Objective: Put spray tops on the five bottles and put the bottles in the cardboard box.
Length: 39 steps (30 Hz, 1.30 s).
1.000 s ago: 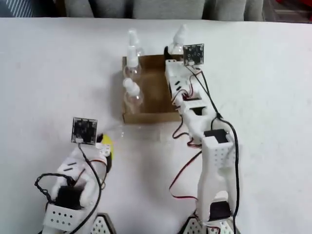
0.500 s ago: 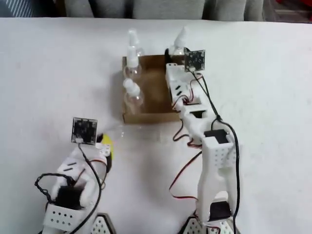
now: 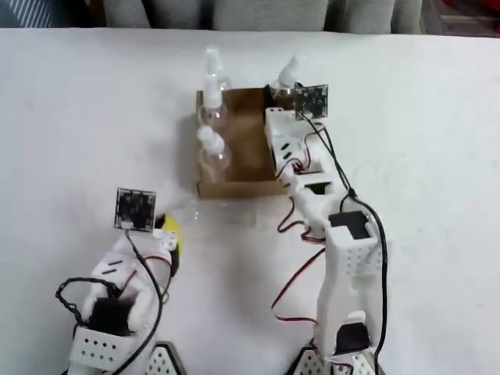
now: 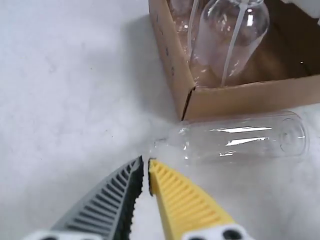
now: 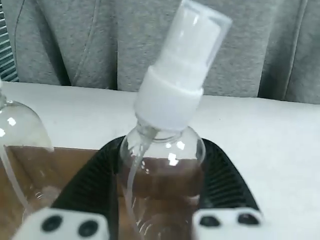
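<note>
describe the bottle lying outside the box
The bottle is clear, plastic-looking, apparently empty, with no spray top on its open neck. It lies on its side on the white table, along the outside wall of the cardboard box, close against it. Its neck points at the left gripper, whose shut tips sit right beside it.

Two arms, matching build.

White printed-plastic right arm point(image 3: 344, 258): perforated lower link, black servo blocks, red cable point(image 3: 293, 277), black cable point(image 3: 379, 234), square black circuit board point(image 3: 312, 100).

White printed-plastic left arm point(image 3: 117, 301): identical board point(image 3: 134, 208), black cable loop point(image 3: 66, 301).

Left gripper point(image 4: 145, 162): grey ribbed finger point(image 4: 107, 195), yellow ribbed finger point(image 4: 182, 200).

Right gripper point(image 5: 162, 145): black ribbed fingers point(image 5: 87, 185), white mounts with dark screw holes.
</note>
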### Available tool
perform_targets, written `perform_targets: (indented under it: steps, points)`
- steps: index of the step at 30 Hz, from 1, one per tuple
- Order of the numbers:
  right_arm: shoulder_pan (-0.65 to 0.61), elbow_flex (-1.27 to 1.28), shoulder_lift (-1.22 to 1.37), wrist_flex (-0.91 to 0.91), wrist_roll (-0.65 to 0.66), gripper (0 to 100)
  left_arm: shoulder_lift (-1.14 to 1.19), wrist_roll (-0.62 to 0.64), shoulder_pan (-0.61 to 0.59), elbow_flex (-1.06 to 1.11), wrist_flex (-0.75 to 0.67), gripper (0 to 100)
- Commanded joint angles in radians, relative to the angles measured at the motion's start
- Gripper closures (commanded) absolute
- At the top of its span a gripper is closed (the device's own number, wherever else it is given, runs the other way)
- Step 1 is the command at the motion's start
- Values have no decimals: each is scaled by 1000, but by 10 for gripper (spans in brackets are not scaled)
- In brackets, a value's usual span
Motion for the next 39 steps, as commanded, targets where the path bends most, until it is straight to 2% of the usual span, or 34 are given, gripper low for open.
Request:
perform_targets:
  steps: [1, 17, 24, 30, 36, 39]
  points:
    - [-25, 14, -27, 5, 0, 981, -5, -14, -8, -2, -3, 977]
    - [-30, 11, -31, 74, 0, 979, -5, -14, -8, -2, -3, 978]
    - [-30, 15, -30, 76, 0, 846, -5, -14, -8, -2, -3, 978]
    - [-30, 18, -36, 76, 0, 803, -5, -14, -8, -2, -3, 978]
    - [-30, 20, -38, 77, 0, 676, -5, -14, -8, -2, -3, 978]
    - [-30, 18, -38, 104, 0, 660, -5, -14, -8, -2, -3, 978]
